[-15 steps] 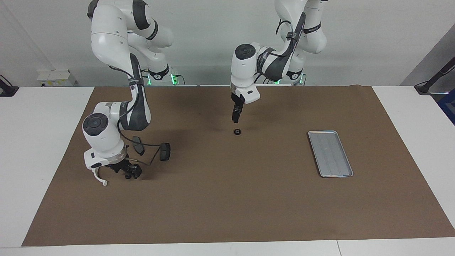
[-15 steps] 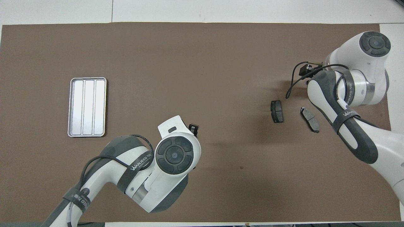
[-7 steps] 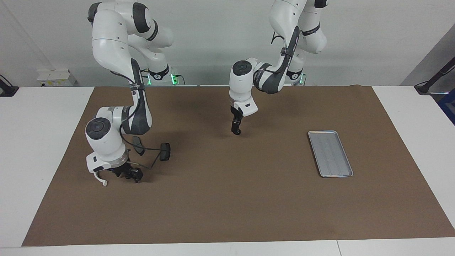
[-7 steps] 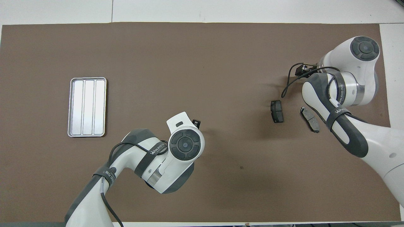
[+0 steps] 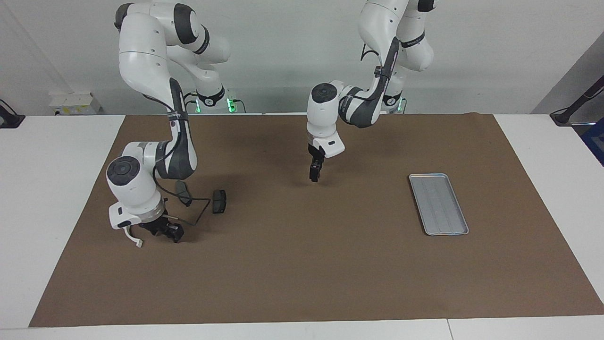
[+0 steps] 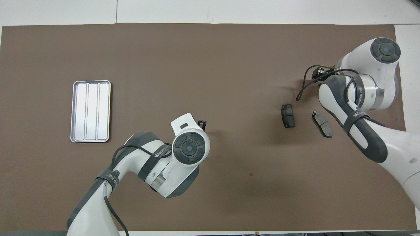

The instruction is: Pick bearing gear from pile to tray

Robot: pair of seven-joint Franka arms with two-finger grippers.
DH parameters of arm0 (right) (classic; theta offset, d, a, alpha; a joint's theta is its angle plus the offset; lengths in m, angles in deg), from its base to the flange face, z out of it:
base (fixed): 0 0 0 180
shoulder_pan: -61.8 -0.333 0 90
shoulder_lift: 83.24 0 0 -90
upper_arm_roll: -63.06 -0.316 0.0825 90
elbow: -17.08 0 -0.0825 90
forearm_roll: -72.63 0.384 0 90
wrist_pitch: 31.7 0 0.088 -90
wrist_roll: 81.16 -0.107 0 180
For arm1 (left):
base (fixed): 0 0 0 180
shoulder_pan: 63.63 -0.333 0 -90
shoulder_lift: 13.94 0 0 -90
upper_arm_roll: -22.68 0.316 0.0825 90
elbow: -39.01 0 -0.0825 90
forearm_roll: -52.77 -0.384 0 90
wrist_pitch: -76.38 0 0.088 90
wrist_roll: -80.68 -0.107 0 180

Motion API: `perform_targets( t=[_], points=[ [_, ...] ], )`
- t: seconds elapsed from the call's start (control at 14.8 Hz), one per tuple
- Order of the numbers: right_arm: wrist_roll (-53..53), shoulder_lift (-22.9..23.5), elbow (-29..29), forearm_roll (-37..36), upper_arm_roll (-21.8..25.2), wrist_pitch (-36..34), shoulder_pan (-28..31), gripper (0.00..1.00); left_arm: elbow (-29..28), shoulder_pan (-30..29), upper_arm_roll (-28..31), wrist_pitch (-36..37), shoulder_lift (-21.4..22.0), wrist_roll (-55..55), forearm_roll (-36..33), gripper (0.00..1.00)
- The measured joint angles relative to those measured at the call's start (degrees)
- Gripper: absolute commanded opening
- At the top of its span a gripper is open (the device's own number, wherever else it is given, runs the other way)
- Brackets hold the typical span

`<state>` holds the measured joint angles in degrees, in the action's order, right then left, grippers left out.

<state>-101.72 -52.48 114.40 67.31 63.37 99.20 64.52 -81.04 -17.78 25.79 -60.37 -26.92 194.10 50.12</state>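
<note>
At the right arm's end of the brown mat (image 5: 302,264), my right claw (image 5: 165,230) sits low at the pile (image 5: 183,192), by the white arc (image 5: 133,237) and two brake pads (image 5: 219,201). My left claw (image 5: 314,178) hangs low over the mat's middle (for both claws, I cannot tell if they are apart or together). I see no bearing gear, so I guess it hides at the left claw's tips. The tray (image 5: 439,204) lies toward the left arm's end, its long side pointing away from the robots. There is only bare mat between.
</note>
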Motion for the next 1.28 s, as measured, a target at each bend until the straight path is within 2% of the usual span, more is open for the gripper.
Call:
perform_targets(
  t=[0.13, 0.27, 0.81, 1.28],
  points=[
    [-0.01, 0.06, 0.01, 0.27, -0.04, -0.01, 0.00, 0.74, -0.01, -0.11, 0.00, -0.08, -0.24, 0.00, -0.25, 0.99],
    [-0.01, 0.11, 0.02, 0.40, -0.08, -0.01, 0.00, 0.65, -0.01, -0.10, -0.08, -0.13, -0.95, 0.00, -0.36, 0.99],
    [-0.29, 0.12, -0.25, 0.86, -0.59, -0.02, -0.13, 0.00, -0.19, 1.00, -0.87, -0.29, -1.94, 1.31, -0.39, 0.98],
    [-0.33, 0.12, -0.24, 0.87, -0.59, -0.02, -0.14, 0.00, -0.84, 1.70, -0.84, -1.42, -3.00, 1.74, -0.43, 0.97]
  ],
)
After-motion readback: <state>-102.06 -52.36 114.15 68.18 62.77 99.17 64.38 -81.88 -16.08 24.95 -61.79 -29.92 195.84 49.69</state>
